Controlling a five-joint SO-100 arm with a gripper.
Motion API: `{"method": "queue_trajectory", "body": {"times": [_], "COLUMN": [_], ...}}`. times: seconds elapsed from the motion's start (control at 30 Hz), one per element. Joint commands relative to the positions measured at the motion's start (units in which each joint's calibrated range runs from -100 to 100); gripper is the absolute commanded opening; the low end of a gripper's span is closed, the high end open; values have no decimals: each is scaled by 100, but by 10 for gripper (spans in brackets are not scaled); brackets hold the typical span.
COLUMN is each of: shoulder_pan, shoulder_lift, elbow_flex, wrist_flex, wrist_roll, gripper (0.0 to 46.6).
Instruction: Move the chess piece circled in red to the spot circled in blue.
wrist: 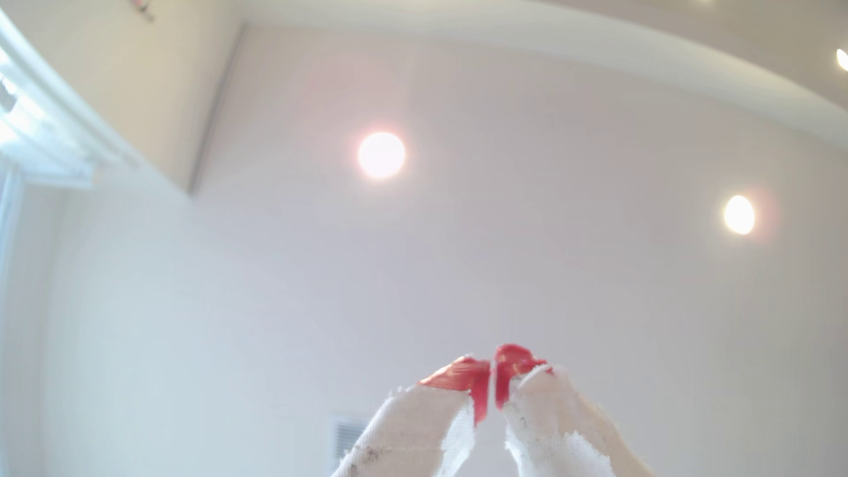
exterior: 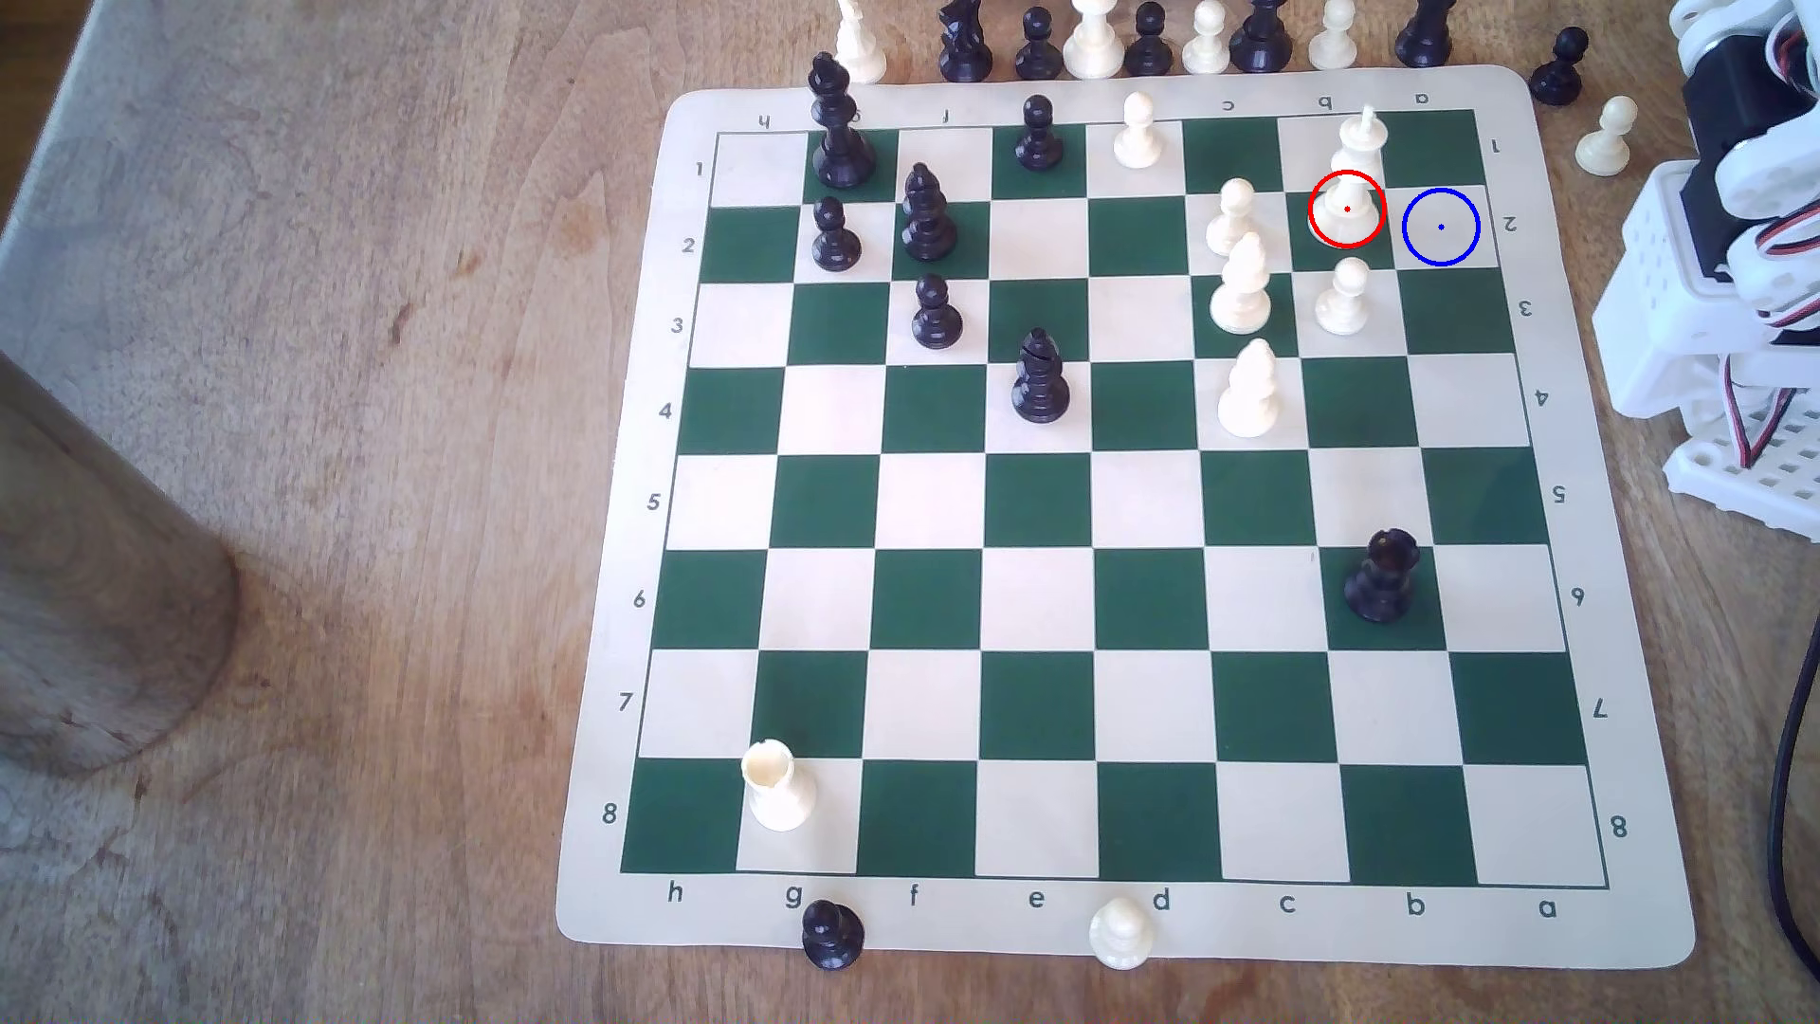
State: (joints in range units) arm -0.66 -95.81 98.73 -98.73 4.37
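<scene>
Item 1, white king (exterior: 1354, 172): stands upright on the red-ringed green square of the chess mat (exterior: 1113, 926), second row in from the mat's far edge, second file from its edge on the exterior view's right; cream pawn (exterior: 1343, 295) on the next square toward the near edge; not yet touched, I judge.

Item 2, blue-ringed square (exterior: 1441, 227): cream, bare, adjoining the king's square on the side toward the mat's edge at the exterior view's right; same row.

Item 3, claw (wrist: 493, 383): red-tipped, cloth-wrapped fingers (wrist: 463, 374) nearly together, a thin slit between them; nothing held; wrist view has it aimed up at the ceiling w/ two round lights (wrist: 381, 155).

Item 4, arm (exterior: 1733, 246): white body folded up off the mat, past its far corner on the exterior view's right; well apart from king, which sits on the mat side of it.

Status: nothing done as far as I can see; approx. all steps left, i.e. swing claw down, open, grip king, lift, shift one square toward the arm's side, set down, release.
</scene>
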Motion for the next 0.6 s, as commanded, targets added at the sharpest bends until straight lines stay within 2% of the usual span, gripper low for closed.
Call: {"method": "queue_trajectory", "body": {"times": [0.0,0.43,0.53,0.57], "shoulder_pan": [-16,16,281,281], "shoulder_lift": [6,6,-3,-3], "elbow_flex": [117,117,117,117], "wrist_flex": [-95,-87,257,323], "wrist_roll": [20,24,-24,-132], "gripper": [2,4,3,2]}}
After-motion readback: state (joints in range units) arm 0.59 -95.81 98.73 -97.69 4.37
